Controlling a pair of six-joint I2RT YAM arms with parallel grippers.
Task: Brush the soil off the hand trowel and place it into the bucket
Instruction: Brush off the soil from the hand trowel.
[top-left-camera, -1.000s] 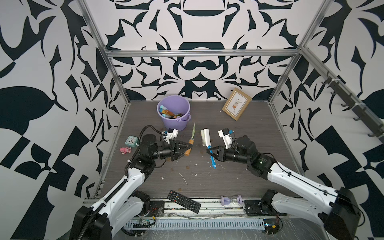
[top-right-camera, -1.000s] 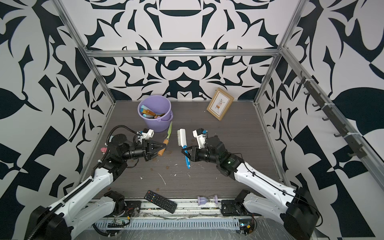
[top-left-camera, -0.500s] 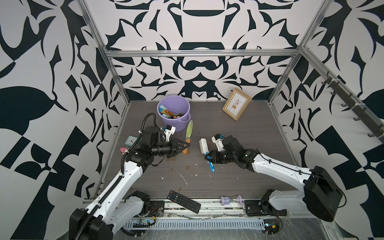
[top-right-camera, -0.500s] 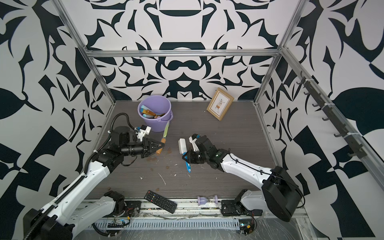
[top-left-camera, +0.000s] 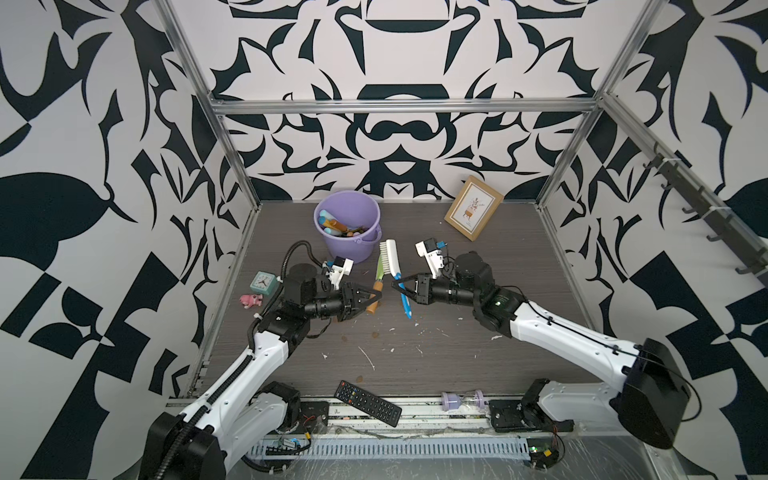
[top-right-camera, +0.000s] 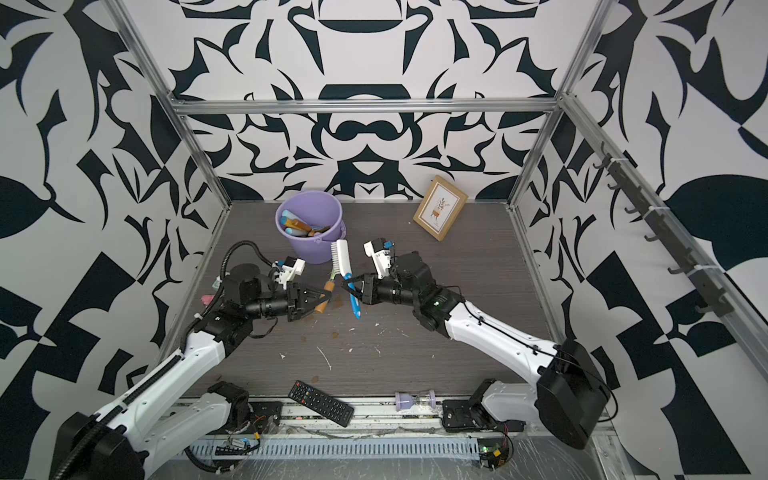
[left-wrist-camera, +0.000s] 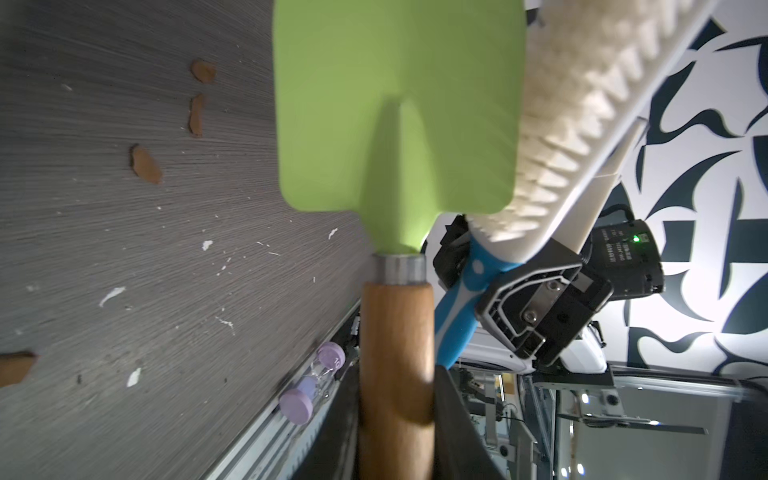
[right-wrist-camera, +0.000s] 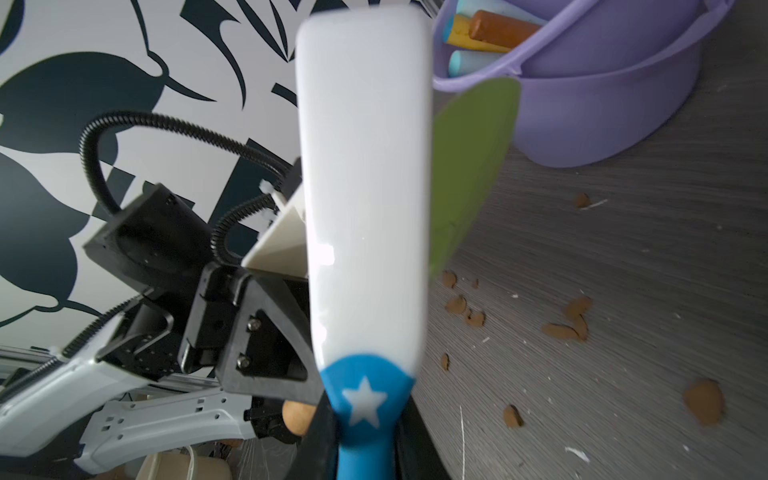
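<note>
Grey tabletop (top-left-camera: 498, 257), soil crumbs (right-wrist-camera: 704, 401), b/w walls (top-left-camera: 395, 137)

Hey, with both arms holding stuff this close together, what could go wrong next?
The left tool grips the trowel only by its wooden handle; brush pressure on the blade could twist it loose.
The right tool sits very close; the two might collide.
The bucket already holds items and its bail lies along the rim, possibly snagging the trowel.
</note>
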